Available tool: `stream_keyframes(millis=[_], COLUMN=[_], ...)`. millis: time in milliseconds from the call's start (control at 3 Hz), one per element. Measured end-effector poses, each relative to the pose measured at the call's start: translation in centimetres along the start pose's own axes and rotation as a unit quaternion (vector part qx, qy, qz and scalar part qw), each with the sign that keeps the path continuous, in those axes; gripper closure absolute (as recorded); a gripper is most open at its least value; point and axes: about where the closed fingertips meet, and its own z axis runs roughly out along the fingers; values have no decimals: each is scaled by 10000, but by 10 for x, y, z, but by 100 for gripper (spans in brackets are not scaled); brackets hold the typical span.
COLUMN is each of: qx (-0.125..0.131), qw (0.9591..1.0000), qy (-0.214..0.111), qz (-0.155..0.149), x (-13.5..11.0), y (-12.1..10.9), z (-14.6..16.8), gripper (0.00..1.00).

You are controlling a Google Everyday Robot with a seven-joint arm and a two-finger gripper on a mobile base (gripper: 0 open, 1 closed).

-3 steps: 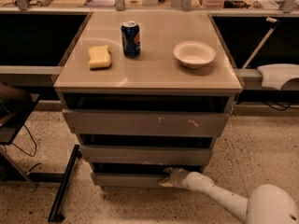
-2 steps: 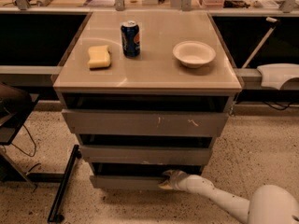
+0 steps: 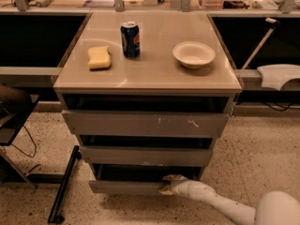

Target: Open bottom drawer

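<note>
The bottom drawer [image 3: 126,187] is the lowest of three grey fronts in the cabinet, plain and unmarked. It stands pulled out a little, with a dark gap above its front. My gripper [image 3: 166,183] comes in from the lower right on a white arm [image 3: 220,201] and sits at the top edge of this drawer front, right of its middle. The middle drawer front [image 3: 145,156] and the top front with white scratch marks [image 3: 145,123] are above it.
On the cabinet top [image 3: 150,76] stand a yellow sponge [image 3: 99,57], a blue soda can [image 3: 130,40] and a white bowl [image 3: 193,54]. A black stand leg [image 3: 63,186] lies on the speckled floor at left. A white object [image 3: 279,76] sits at right.
The bottom drawer front has come forward a little, and my gripper has moved with it toward the camera.
</note>
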Motion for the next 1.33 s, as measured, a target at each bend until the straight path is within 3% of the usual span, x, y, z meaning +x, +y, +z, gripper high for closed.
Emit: stream_keyframes(millis=[1000, 1333], qx=[22, 59], qw=[10000, 9999], qy=[-57, -84], qz=[-41, 50], x=[-9, -3], y=[11, 25], z=[-9, -15], gripper=[100, 100])
